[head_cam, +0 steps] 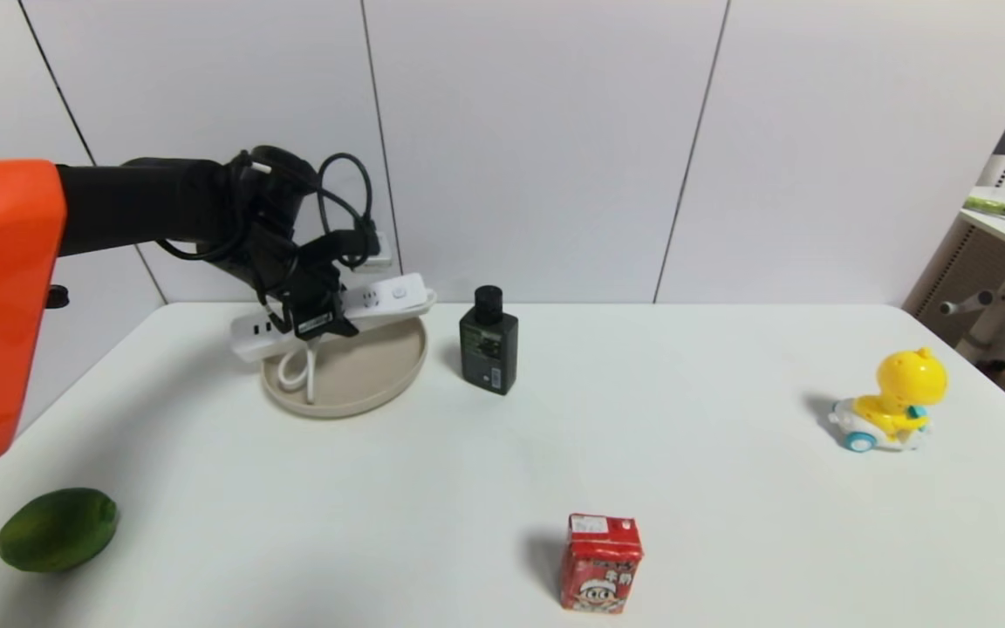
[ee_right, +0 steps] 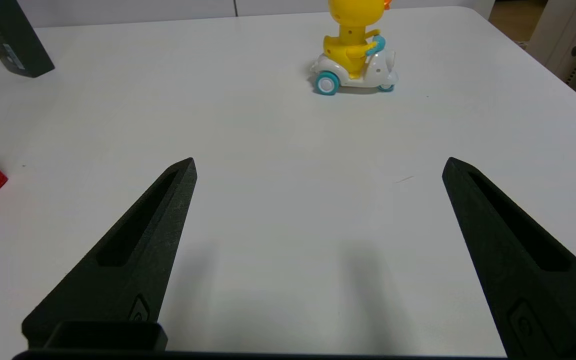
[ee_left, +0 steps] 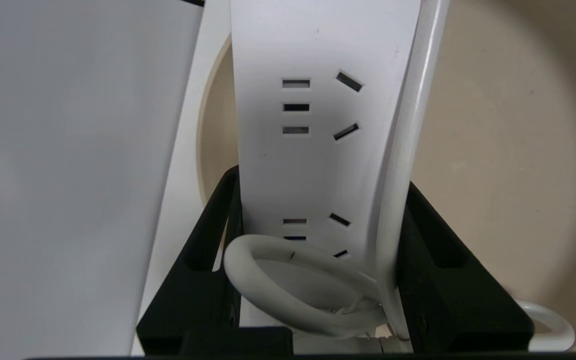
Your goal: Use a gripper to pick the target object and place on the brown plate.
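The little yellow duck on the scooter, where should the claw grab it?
Probably by the yellow duck's upright body, coming down from above. It rises narrow above the wheeled scooter base, which might roll if pushed sideways. The open right claw hovers nearest.

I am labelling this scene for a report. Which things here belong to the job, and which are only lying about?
Belong to the job:
- left claw, shut on the power strip
- power strip, held over the plate
- brown plate

Only lying about:
- dark bottle
- red juice carton
- yellow toy scooter
- green fruit
- right claw, open, idle above the table
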Available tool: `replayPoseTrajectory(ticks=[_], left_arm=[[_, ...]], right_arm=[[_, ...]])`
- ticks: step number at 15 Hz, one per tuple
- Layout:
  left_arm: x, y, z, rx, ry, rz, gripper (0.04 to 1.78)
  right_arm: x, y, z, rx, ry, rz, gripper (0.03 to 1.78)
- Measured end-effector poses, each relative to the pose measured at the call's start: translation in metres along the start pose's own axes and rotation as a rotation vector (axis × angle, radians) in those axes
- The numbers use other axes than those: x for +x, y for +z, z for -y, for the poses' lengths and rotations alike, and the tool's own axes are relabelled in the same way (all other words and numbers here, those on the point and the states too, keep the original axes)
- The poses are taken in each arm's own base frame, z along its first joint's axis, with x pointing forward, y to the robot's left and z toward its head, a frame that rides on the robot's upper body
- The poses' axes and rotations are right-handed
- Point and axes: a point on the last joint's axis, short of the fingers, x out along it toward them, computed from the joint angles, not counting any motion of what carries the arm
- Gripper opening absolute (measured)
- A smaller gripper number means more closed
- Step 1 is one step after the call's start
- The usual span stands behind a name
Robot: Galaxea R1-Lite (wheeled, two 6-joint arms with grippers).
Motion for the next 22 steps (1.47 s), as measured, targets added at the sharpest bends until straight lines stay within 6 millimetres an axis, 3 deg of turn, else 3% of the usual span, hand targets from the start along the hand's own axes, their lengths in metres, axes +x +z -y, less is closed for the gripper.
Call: replayPoseTrajectory(ticks=[2, 7, 10, 13, 17, 19, 22], left_arm=[[0.006, 0.003, 0.004, -0.027, -0.017, -0.001, 0.91], [0.007, 0.004, 0.005, -0.036, -0.015, -0.001, 1.29], [-0.009, 0.009, 0.002, -0.056, 0.016, 0.014, 1.42], [-0.063, 0.018, -0.006, -0.175, 0.141, 0.039, 1.51], [-0.167, 0.022, -0.007, -0.494, 0.398, 0.143, 1.59], [-0.212, 0.010, 0.005, -0.586, 0.520, 0.186, 1.61], [-0.237, -0.019, 0.051, -0.665, 0.577, 0.192, 1.64]], right_arm=[[0.000, 0.000, 0.000, -0.001, 0.000, 0.000, 1.70], [0.000, 0.000, 0.000, -0.001, 0.000, 0.000, 1.70], [0.000, 0.000, 0.000, -0.001, 0.000, 0.000, 1.70], [0.000, 0.000, 0.000, 0.000, 0.000, 0.000, 1.70], [0.000, 0.000, 0.000, 0.000, 0.000, 0.000, 1.70], [0.000, 0.000, 0.000, -0.001, 0.000, 0.001, 1.70], [0.000, 0.000, 0.000, -0.001, 0.000, 0.000, 1.70]])
